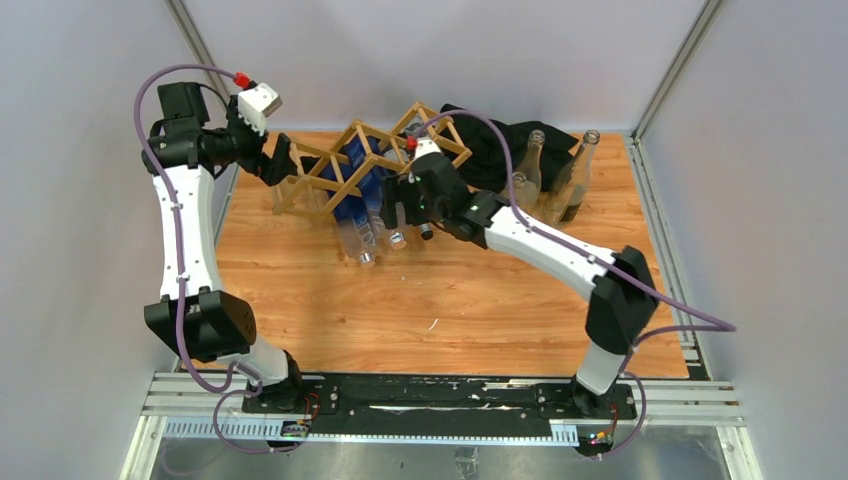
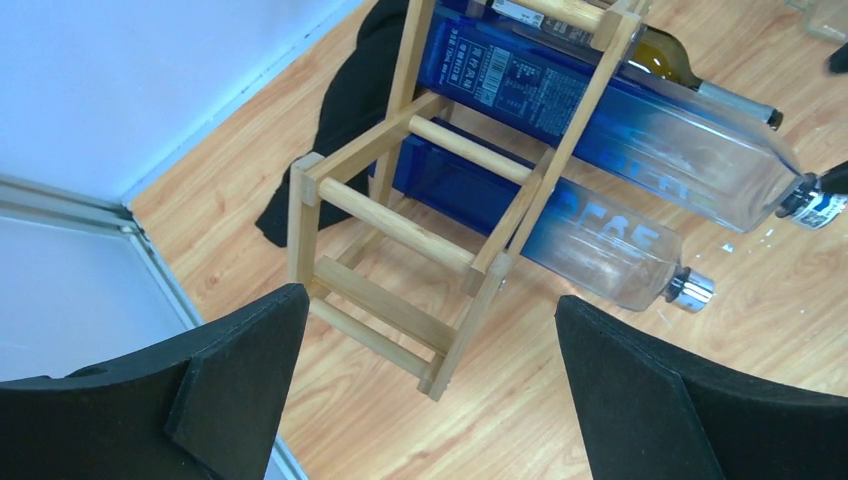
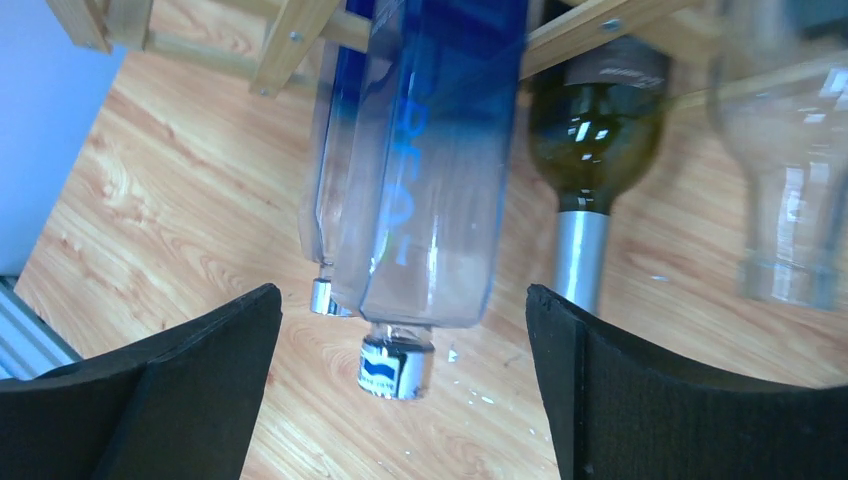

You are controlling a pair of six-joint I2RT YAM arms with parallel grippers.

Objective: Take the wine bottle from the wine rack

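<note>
Wine bottle (image 3: pixel 590 150) sits in the wine rack (image 2: pixel 395 225), not pulled out yet. Both the right pincer (image 3: pixel 400 295) and left pincer (image 2: pixel 430 297) gape wide, holding nothing, so the whole grab's left.

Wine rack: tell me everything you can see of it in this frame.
The wine rack is a light bare-wood lattice of thin slats and round dowels forming diamond cells. It stands on the wooden table, before a black cloth. Two blue-tinted bottles and a dark green bottle lie through its cells, necks toward the arms. The left gripper and right gripper are open, gripping nothing.
</note>
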